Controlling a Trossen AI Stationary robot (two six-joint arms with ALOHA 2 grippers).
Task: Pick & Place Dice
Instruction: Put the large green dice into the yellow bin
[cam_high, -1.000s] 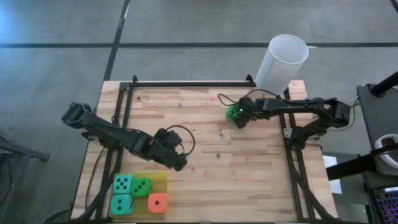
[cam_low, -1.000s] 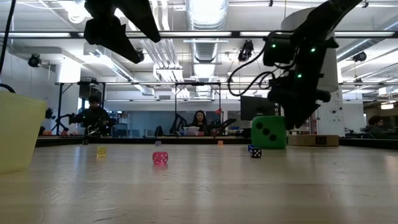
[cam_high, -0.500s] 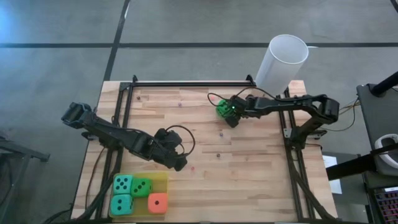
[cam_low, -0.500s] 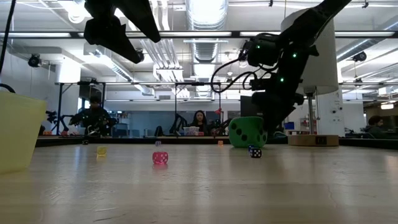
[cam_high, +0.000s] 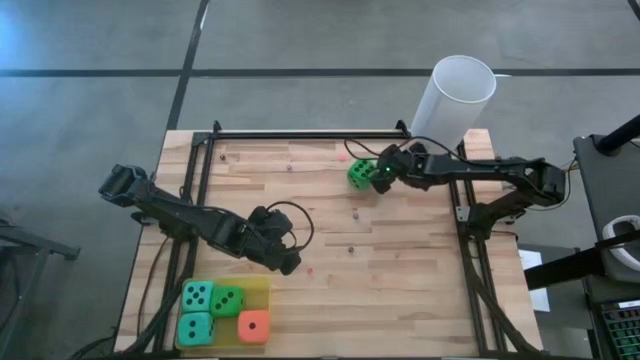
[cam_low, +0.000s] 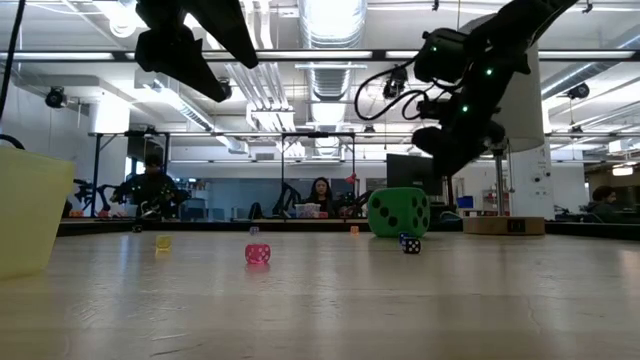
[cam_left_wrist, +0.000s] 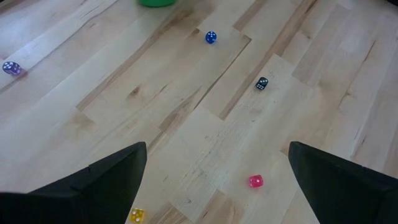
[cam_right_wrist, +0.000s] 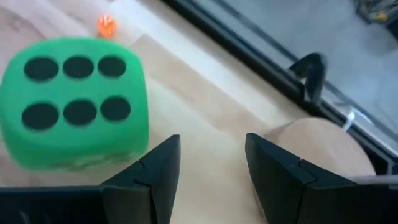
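One green die (cam_high: 359, 174) is seen resting on the wooden table (cam_high: 400, 270), at about one o'clock from the table's centre, six pips facing the right wrist camera (cam_right_wrist: 74, 102). It is released: the right gripper (cam_high: 384, 175) is raised just beside it, at its three o'clock side, fingers (cam_right_wrist: 149, 180) parted and touching nothing. Four other dice (two teal, one green, one orange-red) are gathered on a yellow tray (cam_high: 262, 288) at seven o'clock. The left gripper (cam_high: 287, 263) is held near that tray, jaws spread wide and empty.
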